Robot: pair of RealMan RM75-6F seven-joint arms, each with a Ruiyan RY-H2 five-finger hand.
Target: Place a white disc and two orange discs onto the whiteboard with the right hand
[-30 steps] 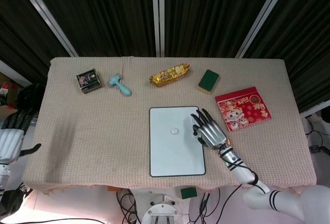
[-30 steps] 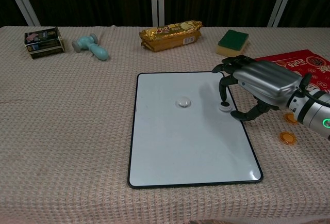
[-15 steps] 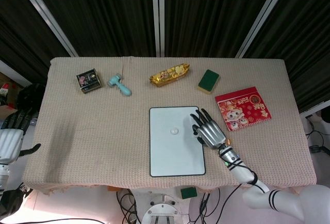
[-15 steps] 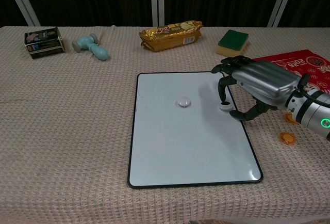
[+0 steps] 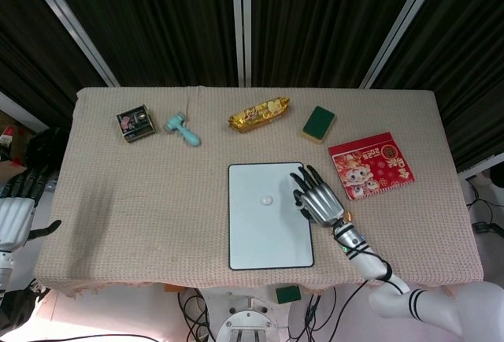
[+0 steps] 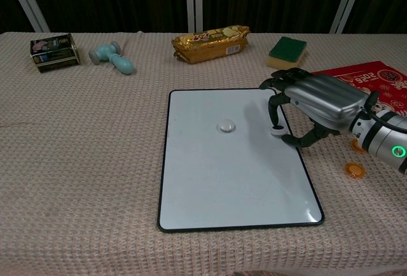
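Whiteboard (image 6: 235,180) lies bare except 2 white discs (image 6: 226,126).

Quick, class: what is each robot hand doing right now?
Left hand: off the table, fingers apart, holding nothing.
Right hand: over the whiteboard's right edge, fingertips on a white disc; a real hold cannot be told.

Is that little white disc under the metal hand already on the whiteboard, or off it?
On it. The white disc sits at the whiteboard's right edge, the right hand's fingertips touching it.
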